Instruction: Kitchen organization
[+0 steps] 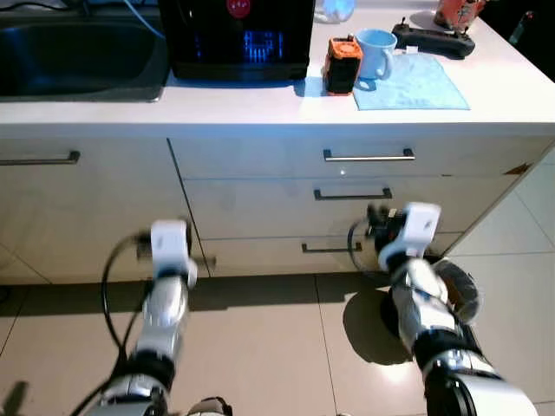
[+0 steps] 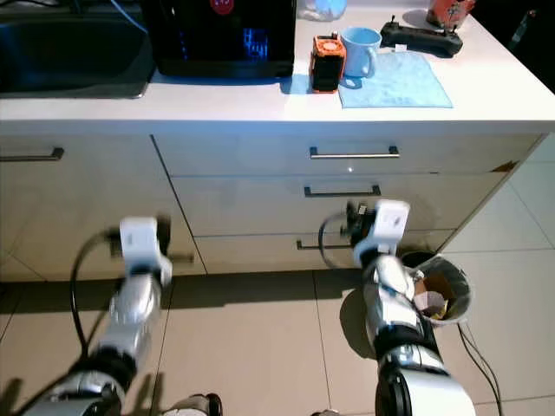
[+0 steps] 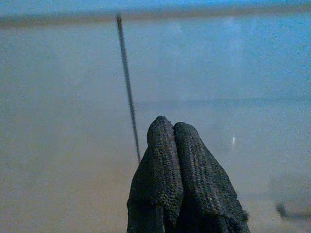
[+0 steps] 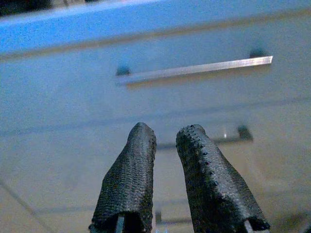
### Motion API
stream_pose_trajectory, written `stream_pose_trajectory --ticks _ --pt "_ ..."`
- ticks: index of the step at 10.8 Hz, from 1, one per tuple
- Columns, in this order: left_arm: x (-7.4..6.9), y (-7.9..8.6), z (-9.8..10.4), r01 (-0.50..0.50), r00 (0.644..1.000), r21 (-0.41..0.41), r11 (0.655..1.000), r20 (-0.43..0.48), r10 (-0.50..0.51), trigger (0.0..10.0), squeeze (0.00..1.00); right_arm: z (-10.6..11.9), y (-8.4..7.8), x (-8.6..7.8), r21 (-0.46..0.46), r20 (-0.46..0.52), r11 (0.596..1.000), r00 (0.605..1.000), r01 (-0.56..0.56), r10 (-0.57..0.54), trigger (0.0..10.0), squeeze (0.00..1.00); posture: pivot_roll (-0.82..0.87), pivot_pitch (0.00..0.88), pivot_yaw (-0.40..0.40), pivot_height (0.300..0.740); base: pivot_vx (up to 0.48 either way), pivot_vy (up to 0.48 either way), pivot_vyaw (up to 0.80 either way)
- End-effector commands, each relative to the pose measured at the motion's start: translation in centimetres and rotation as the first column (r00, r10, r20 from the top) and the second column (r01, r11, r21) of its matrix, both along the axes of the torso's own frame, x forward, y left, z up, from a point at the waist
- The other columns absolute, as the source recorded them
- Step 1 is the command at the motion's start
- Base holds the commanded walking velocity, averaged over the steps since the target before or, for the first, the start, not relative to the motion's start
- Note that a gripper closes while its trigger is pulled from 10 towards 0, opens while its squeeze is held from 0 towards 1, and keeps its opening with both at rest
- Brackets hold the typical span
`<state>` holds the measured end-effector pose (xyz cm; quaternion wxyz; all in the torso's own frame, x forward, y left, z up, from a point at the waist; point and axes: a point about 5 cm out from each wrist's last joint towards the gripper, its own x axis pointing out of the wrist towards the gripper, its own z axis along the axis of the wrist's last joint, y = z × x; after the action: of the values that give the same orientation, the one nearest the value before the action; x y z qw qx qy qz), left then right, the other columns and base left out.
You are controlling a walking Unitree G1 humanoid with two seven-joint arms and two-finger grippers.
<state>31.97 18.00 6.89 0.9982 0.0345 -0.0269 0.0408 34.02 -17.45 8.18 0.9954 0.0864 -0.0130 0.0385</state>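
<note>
A white counter (image 1: pixel 260 108) carries a black appliance (image 1: pixel 236 39), an orange and black box (image 1: pixel 343 65), a blue mug (image 1: pixel 375 52) and a blue cloth (image 1: pixel 416 82). Below it are three drawers; the top drawer handle (image 1: pixel 368 156) is silver. Both arms are raised in front of the cabinets, below counter height. My left gripper (image 3: pixel 167 127) is shut with its fingers pressed together and nothing in them, facing a plain cabinet front beside a door seam. My right gripper (image 4: pixel 165 133) is open and empty, pointing at the drawers just below the top handle (image 4: pixel 194 69).
A dark sink (image 1: pixel 78 56) is set into the counter at the left. A black device (image 1: pixel 434 39) lies behind the cloth. A small bin (image 2: pixel 438 290) with waste stands on the tiled floor right of my right arm. A left cabinet handle (image 1: pixel 39 159) sticks out.
</note>
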Motion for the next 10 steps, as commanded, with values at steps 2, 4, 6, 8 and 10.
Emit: stream_pose_trajectory --ticks 2,4,6,8,10 --pt "1.3 -1.0 3.9 0.034 0.985 -0.004 0.999 0.167 -0.033 10.0 0.00 3.2 -0.1 0.8 -0.001 0.155 1.000 0.988 0.022 -0.022 10.0 0.00 0.03 0.097 -0.015 0.740 0.000 0.000 0.00" --pt "1.4 -2.1 6.7 0.065 0.959 0.018 0.998 0.274 -0.068 10.0 0.00 5.5 -0.3 1.0 0.013 0.244 0.997 0.967 0.073 -0.074 10.0 0.00 0.03 0.084 -0.010 0.740 0.000 0.000 0.00" --pt "1.5 -3.0 7.0 0.086 0.959 0.025 0.996 0.268 -0.089 10.0 0.48 6.5 0.1 1.1 0.032 0.277 0.997 0.958 0.074 -0.080 10.0 0.00 0.03 0.079 -0.009 0.740 0.000 0.000 0.00" --pt "1.3 -3.4 7.2 0.093 0.961 0.025 0.995 0.258 -0.096 10.0 1.00 6.5 0.7 1.1 0.020 0.267 0.997 0.961 0.072 -0.075 10.0 1.00 0.03 0.096 -0.011 0.740 0.000 0.000 0.00" --pt "1.3 -3.5 7.4 0.097 0.962 0.019 0.995 0.255 -0.099 10.0 1.00 6.6 1.3 1.0 0.034 0.266 0.998 0.963 0.044 -0.052 10.0 1.00 0.03 0.109 -0.013 0.740 0.000 0.000 0.00"
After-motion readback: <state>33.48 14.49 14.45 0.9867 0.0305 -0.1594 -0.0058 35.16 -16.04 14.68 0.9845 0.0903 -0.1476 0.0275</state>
